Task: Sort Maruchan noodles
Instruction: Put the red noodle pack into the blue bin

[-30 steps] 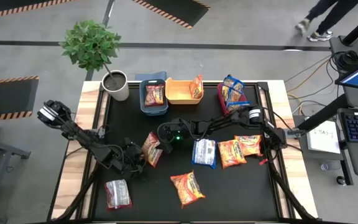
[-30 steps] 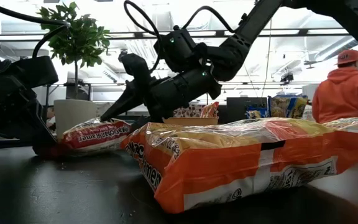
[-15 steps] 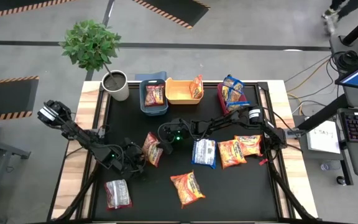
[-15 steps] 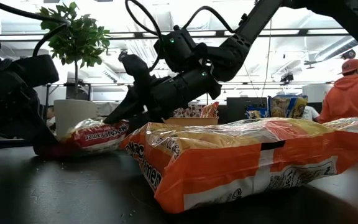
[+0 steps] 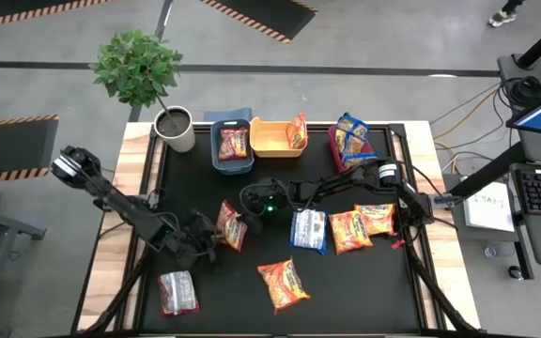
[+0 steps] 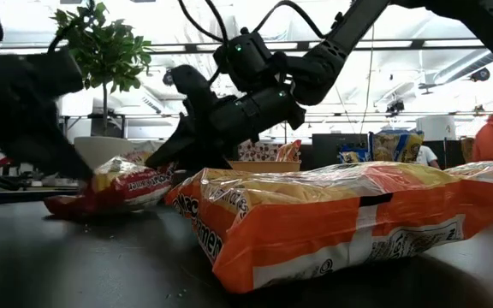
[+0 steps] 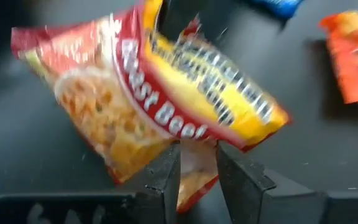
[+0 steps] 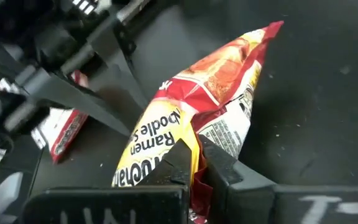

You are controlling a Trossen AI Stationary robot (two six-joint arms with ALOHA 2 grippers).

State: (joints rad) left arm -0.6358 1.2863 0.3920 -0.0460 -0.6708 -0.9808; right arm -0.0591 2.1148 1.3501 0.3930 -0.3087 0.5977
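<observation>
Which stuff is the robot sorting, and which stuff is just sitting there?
Job:
dark red crinkly plastic ramen packet, pinched by right end effector
orange ramen packet
blue plastic bin
yellow plastic bin

Just there:
potted green plant

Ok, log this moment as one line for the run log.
left gripper: open, backing away from red packet | right gripper: shut on same packet | red packet: mid-table, held by right gripper

One red packet (image 5: 230,225) stands tilted mid-bench; other packets (image 5: 284,284) lie scattered flat, some in bins (image 5: 272,148).
</observation>
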